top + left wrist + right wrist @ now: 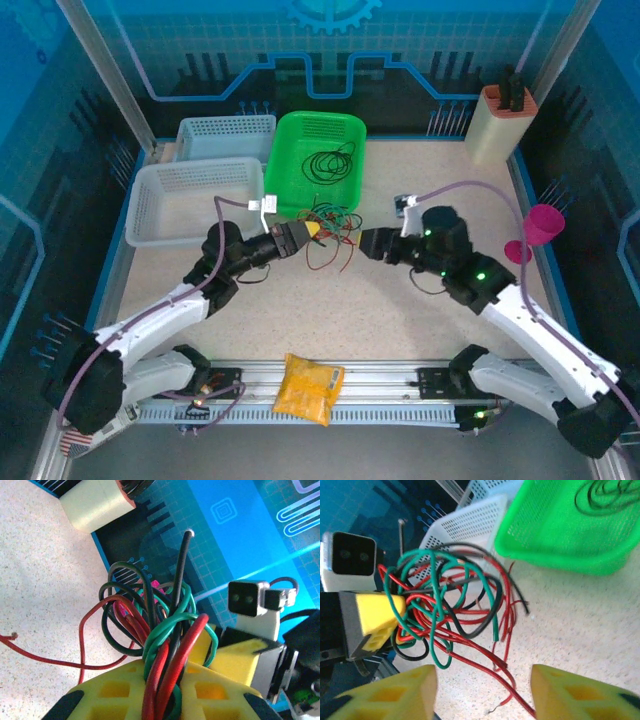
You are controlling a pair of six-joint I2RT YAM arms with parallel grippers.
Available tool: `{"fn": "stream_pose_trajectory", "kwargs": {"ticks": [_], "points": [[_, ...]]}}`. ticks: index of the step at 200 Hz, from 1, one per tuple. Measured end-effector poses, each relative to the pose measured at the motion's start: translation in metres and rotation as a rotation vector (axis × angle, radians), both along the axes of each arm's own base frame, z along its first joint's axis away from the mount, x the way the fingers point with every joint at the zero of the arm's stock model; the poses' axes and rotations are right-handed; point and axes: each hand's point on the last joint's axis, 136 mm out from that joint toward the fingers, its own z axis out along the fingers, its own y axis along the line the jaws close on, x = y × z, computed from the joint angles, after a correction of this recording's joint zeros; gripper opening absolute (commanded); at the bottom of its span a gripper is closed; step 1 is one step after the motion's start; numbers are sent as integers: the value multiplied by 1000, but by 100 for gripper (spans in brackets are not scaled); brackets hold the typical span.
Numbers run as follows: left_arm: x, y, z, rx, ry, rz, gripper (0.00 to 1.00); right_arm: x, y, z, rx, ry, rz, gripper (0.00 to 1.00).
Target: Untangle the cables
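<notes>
The cables (335, 222) are a knot of thin red, green and black wires in front of the green basket (318, 160). My left gripper (310, 233) is shut on one side of the knot. In the left wrist view its yellow fingers (115, 690) pinch a bundle of red, green and black strands (167, 650). My right gripper (363, 243) stands just right of the tangle. Its yellow fingers (395, 695) are wide apart, the gripper (484, 695) open. A loose red strand (490, 667) hangs in the air between them, untouched. The tangle (445, 600) hangs from the left finger (377, 615).
A coil of black wire (330, 163) lies inside the green basket. Two white baskets (195, 200) stand at the back left. A cream holder (500, 120) sits at the back right and a pink cup (545, 222) at the right. A yellow packet (308, 388) rests on the near rail.
</notes>
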Motion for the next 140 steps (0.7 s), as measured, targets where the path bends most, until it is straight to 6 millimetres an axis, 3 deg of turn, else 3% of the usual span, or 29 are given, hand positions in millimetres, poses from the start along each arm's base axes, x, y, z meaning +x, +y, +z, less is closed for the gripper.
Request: {"fn": "stream_pose_trajectory", "kwargs": {"ticks": [23,44,90,140], "points": [[-3,2,6,54,-49,0,0,4,-14,33,56,-19,19,53],[-4,2,0,95,-62,-6,0,-1,-6,40,87,14,108,53],[-8,0,-8,140,-77,-33,0,-7,18,10,83,167,277,46],[-1,0,-42,314,22,-35,0,-4,8,-16,-33,222,237,42]]}}
